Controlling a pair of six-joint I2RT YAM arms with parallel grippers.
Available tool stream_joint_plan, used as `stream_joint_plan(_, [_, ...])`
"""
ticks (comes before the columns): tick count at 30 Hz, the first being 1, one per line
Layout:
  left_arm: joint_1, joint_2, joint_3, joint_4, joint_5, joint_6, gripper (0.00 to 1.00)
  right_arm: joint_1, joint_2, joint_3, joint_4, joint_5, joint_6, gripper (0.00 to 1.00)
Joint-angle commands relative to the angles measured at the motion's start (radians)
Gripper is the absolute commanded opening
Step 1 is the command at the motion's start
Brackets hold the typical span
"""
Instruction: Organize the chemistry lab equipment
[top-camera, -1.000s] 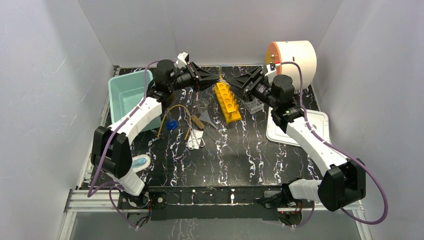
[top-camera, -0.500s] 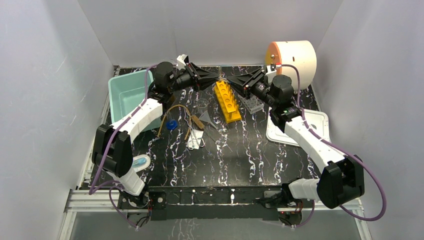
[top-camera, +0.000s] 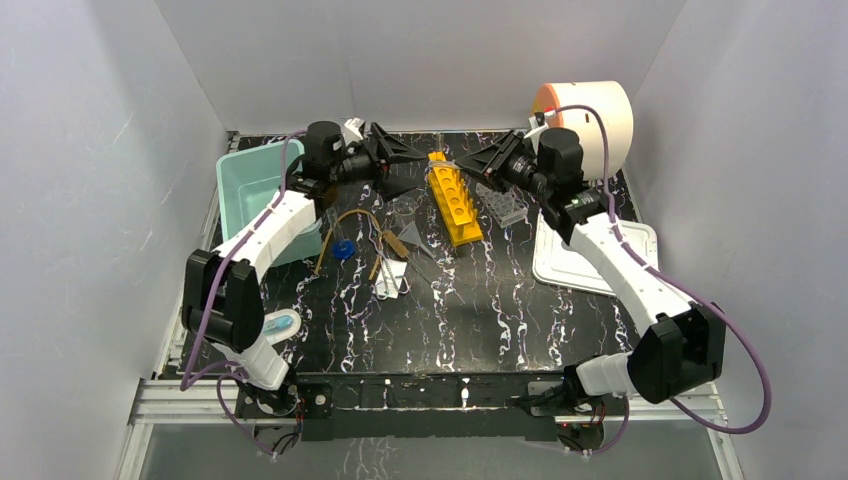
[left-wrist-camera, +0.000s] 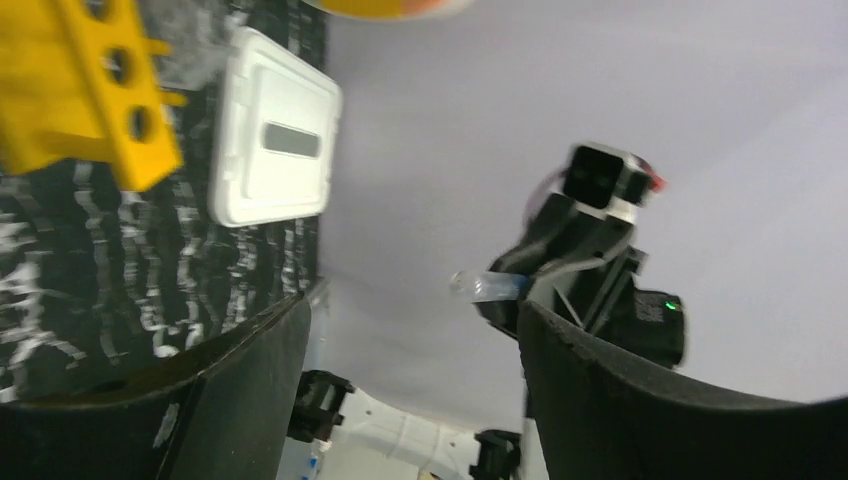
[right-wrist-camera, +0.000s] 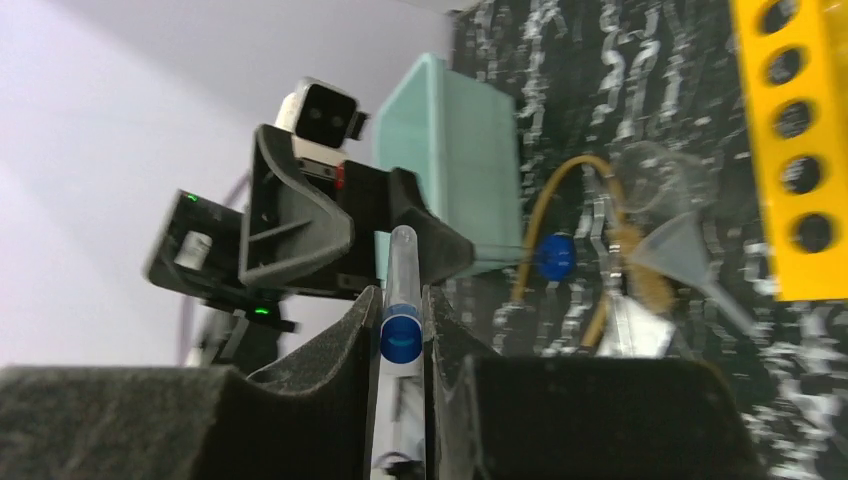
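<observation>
Desk (top-camera: 500, 310): black slab w/ white marble-like veins, matte.

R end effector (top-camera: 470, 168) is pinched nearly closed on a clear test tube (right-wrist-camera: 403, 290). The tube is slim w/ a rounded tip and a blue part at the gripped end, and it pokes out past the pads toward the L arm. It sits in mid-air over the far centre of the desk, just above the far end of the yellow rack (top-camera: 455, 205). That rack is a long opaque plastic bar w/ a row of round holes, and it stands upright.

L end effector (top-camera: 412, 168) has its jaws wide apart w/ nothing between them, facing the tube tip close by but not touching.

Both arms reach far and bend inward, wrists about level, tips pointing at each other.

- Clear plastic tube rack (top-camera: 505, 205): gridded, just right of the yellow one.
- Clear glass beaker (top-camera: 405, 208), clear funnel (top-camera: 420, 240) (cone shape) and amber rubber tube (top-camera: 345, 218) (curved loop) lie left of the yellow rack.
- Small blue round cap (top-camera: 343, 249) sits near the loop.
- Teal plastic bin (top-camera: 250, 185): far left.
- White tray (top-camera: 600, 260): right, flat, rounded corners.
- Cream roll (top-camera: 590, 115) w/ orange end: far right.
</observation>
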Motion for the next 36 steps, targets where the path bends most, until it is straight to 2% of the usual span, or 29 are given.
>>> stream_joint_plan(1, [0.07, -0.052, 0.161, -0.535, -0.071, 0.415, 0.77, -0.015, 0.025, 0.168, -0.356, 0.04, -0.436, 0.18])
stream_joint_plan(3, [0.078, -0.053, 0.207, -0.693, -0.16, 0.581, 0.79, -0.04, 0.032, 0.212, -0.461, 0.088, -0.53, 0.18])
stream_joint_plan(5, [0.08, -0.059, 0.224, -0.771, -0.198, 0.662, 0.8, -0.074, 0.053, 0.262, -0.544, 0.109, -0.606, 0.18])
stream_joint_plan(13, [0.081, -0.077, 0.222, -0.833, -0.245, 0.75, 0.81, -0.094, 0.258, 0.505, -0.832, 0.294, -0.914, 0.19])
stream_joint_plan(18, [0.08, -0.062, 0.239, -0.856, -0.248, 0.776, 0.81, -0.093, 0.36, 0.534, -0.817, 0.407, -0.997, 0.17])
stream_joint_plan(23, [0.081, -0.046, 0.258, -0.883, -0.261, 0.801, 0.81, -0.083, 0.453, 0.548, -0.724, 0.481, -1.053, 0.17])
stream_joint_plan(30, [0.081, -0.031, 0.27, -0.887, -0.267, 0.812, 0.81, -0.044, 0.553, 0.592, -0.602, 0.446, -1.14, 0.19])
stream_joint_plan(36, [0.08, -0.037, 0.262, -0.887, -0.269, 0.809, 0.81, -0.044, 0.658, 0.677, -0.627, 0.47, -1.218, 0.19])
